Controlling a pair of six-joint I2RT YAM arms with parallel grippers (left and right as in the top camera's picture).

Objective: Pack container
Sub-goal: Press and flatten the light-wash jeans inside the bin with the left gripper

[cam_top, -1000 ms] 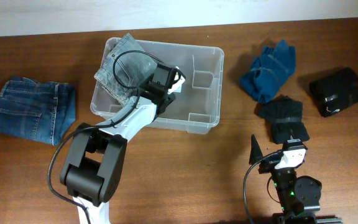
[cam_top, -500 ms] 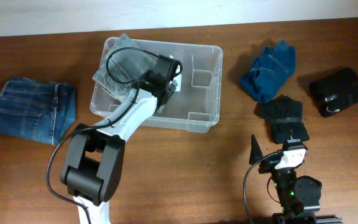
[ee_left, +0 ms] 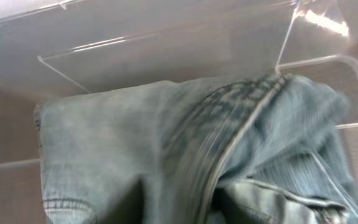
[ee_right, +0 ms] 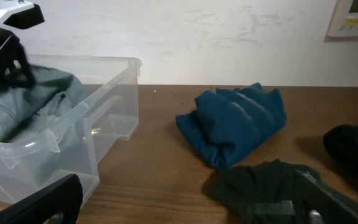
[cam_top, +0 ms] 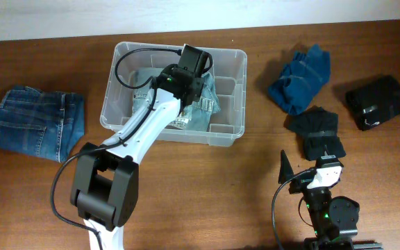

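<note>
The container, a clear plastic tub, stands at the table's back middle. My left arm reaches into it from the front, and the left gripper hangs over a pair of light grey-blue jeans lying crumpled on the tub's floor. In the left wrist view the jeans fill the lower frame against the clear container wall. The fingers are hidden there, so their state does not show. My right gripper rests open near the front right, nothing between its fingers.
Folded dark blue jeans lie left of the tub. To its right are a blue garment, a black garment just ahead of the right gripper, and another black bundle at the far right.
The left gripper rose and turned over the tub's middle. The light jeans went from draped over the left corner to lying inside the tub. The right arm stayed still.
</note>
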